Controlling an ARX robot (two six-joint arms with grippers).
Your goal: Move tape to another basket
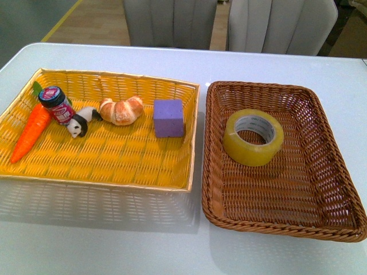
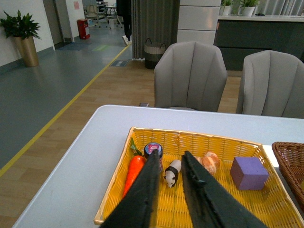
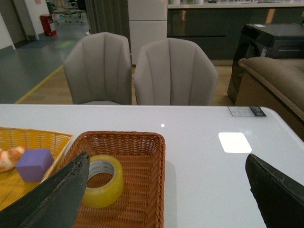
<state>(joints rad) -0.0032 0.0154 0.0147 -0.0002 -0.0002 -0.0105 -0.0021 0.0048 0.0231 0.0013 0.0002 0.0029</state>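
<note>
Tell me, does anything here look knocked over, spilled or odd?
Only mildly: in the yellow basket, the small jar is tipped over against the carrot. The tape lies flat in the brown basket. Nothing spilled or damaged.

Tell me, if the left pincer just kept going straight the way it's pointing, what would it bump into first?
Probably the grey chair beyond the table, as the left pincer points over the yellow basket; depth is uncertain.

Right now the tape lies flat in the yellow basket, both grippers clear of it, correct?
Not quite. The tape lies flat in the brown wicker basket, not the yellow basket, as the front view shows. Both grippers are clear of it.
</note>
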